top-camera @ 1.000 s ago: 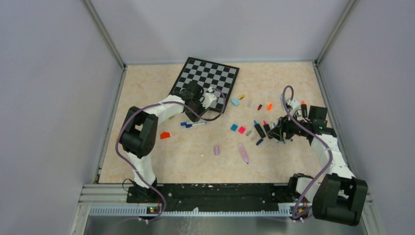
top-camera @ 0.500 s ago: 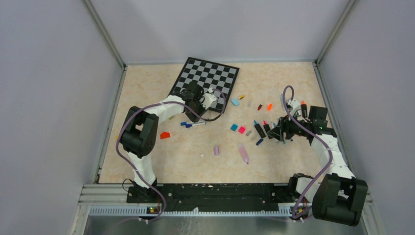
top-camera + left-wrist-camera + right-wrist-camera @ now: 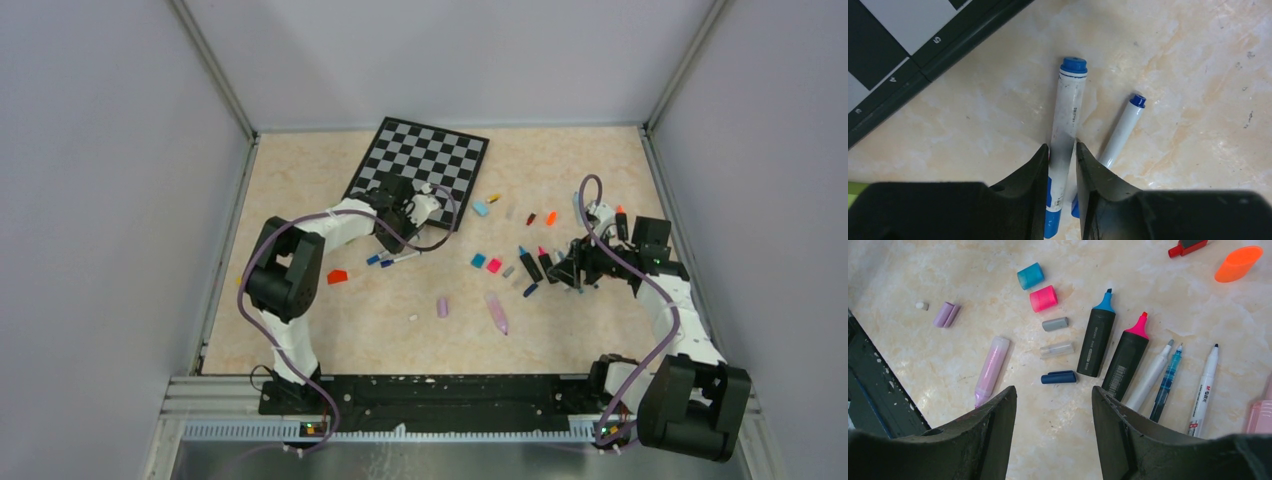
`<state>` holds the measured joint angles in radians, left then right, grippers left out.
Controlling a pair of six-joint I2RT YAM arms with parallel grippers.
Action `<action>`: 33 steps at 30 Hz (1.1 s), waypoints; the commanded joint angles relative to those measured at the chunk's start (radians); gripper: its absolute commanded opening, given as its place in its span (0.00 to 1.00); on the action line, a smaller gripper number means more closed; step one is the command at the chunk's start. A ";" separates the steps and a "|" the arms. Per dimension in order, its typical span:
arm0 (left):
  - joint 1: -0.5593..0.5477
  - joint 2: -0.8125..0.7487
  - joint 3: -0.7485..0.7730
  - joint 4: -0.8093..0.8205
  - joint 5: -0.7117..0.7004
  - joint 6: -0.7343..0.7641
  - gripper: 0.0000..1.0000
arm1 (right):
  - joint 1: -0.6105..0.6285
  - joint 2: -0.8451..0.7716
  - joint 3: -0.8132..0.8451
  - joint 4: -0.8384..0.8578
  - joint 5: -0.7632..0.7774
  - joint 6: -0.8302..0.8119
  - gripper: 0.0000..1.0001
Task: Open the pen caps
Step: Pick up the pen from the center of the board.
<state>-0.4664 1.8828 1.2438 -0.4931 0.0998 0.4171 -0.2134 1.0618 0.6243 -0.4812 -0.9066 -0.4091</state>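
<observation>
- Right gripper [image 3: 1053,390]: jaws apart, empty, above loose pen caps [image 3: 1043,298] and uncapped pens [image 3: 1095,342], well right of and nearer than the checkered board [image 3: 420,160].
- Left gripper [image 3: 1060,147]: closing on a blue-ended white marker [image 3: 1068,110], just off the board's near edge; thin pen [image 3: 1120,132] beside it.

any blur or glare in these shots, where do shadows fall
Left wrist view: sharp, no glare, the hand shades the white marker between its fingers. Right wrist view: sharp, even light, faint shadows beside the blue-tipped highlighter. Top view: clear, caps look tiny.
</observation>
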 commanded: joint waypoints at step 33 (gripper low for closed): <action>-0.002 -0.535 -0.320 0.382 0.557 -0.563 0.00 | -0.015 0.007 0.117 -0.781 -0.480 -1.158 0.57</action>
<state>-0.4534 1.4422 1.0309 -0.2928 0.3176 0.1028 -0.2256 1.0607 0.6655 -0.7929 -1.1980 -0.8814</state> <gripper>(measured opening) 0.041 0.563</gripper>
